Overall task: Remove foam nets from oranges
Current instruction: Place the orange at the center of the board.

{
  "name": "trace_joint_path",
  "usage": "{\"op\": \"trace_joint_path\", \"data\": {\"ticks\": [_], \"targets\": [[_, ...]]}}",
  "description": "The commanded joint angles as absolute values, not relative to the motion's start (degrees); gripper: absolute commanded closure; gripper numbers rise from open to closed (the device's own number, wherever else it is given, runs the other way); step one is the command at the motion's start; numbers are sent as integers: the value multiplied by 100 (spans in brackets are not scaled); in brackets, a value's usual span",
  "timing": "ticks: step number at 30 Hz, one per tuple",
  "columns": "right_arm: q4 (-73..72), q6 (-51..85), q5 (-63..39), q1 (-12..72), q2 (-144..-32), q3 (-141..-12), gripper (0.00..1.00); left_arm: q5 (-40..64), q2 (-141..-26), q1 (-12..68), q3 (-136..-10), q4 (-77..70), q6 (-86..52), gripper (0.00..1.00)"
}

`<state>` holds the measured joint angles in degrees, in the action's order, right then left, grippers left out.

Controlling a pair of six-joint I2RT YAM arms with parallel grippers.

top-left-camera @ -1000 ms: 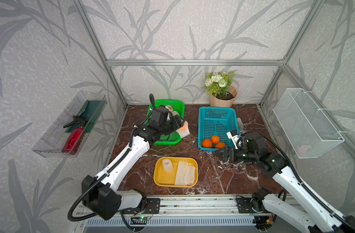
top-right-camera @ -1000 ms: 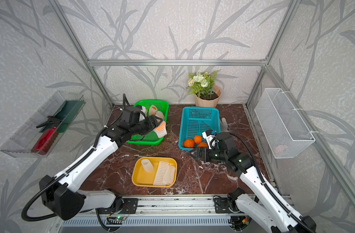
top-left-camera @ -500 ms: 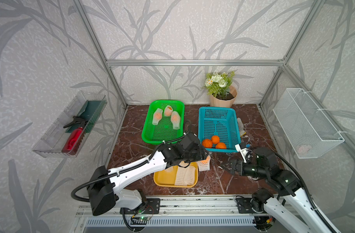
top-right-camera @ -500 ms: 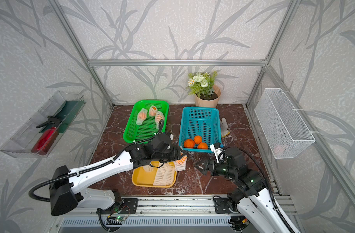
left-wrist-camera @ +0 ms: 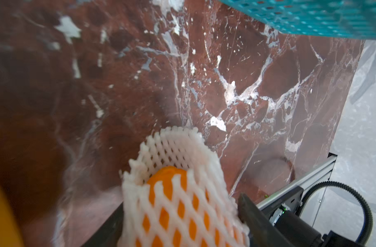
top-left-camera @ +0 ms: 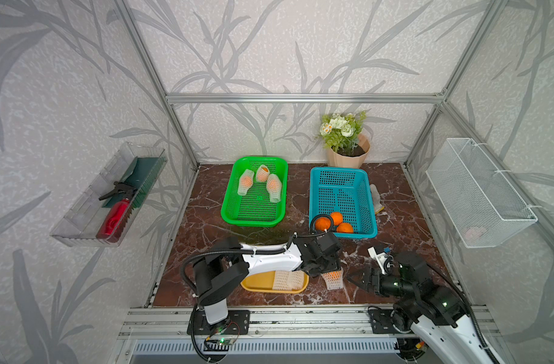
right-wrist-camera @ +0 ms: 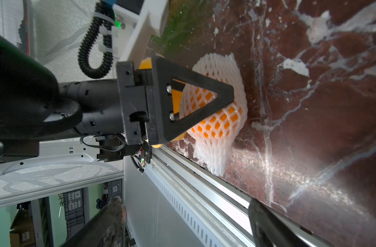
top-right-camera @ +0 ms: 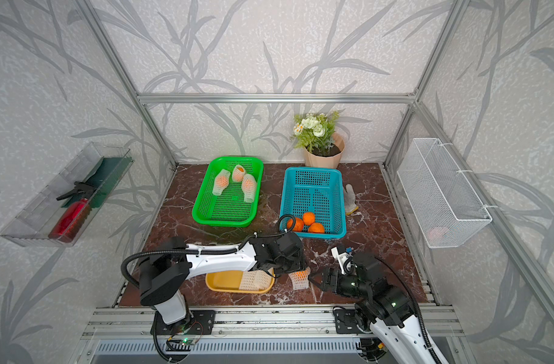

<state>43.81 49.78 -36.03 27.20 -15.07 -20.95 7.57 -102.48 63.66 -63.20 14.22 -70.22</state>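
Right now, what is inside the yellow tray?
Flattened, empty foam nets lie at one end of the yellow tray, seemingly two side by side. The left arm crosses above the tray's far part, so whatever lies there is hidden.

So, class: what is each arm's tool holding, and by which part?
The left tool clamps an orange across its middle, through the net; the net's loose end sticks out free. The right tool is open and holds nothing.
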Motion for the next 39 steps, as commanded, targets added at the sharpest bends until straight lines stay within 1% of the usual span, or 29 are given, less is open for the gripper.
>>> {"op": "trace_joint_path", "data": {"ticks": [1,8,11,17,23,26,28,31,34,37,39], "targets": [[4552,5156,-3584,2768,-1498,-1923,11,892,-10506,6370,-6622,1016,-7286,47],[4143,5193,-3613,2777,-1848,-1532,16,1238,-10821,6289,-6826,914,-7302,47],[3800,5311,-3582,2786,-1969,-1311,23,1366,-10881,6275,-6830,860,-7330,47],[3238,5437,-3338,2786,-2203,-1081,31,1527,-10896,6246,-6825,809,-7321,47],[2460,5679,-3297,2786,-2409,-833,42,1618,-10873,6249,-6746,784,-7334,47],[2247,5759,-3300,2788,-2431,-827,53,1639,-10854,6252,-6741,819,-7311,47],[2133,5849,-3347,2794,-2430,-821,63,1658,-10844,6242,-6750,811,-7289,47],[2119,5921,-3430,2794,-2405,-818,72,1694,-10823,6248,-6757,766,-7278,46],[2086,5984,-3537,2802,-2359,-829,84,1670,-10760,6233,-6731,792,-7225,44],[2158,6047,-3568,2811,-2315,-853,95,1630,-10616,6211,-6615,614,-7208,38],[2247,6104,-3560,2811,-2298,-877,98,1580,-10473,6200,-6583,545,-7088,32]]}}
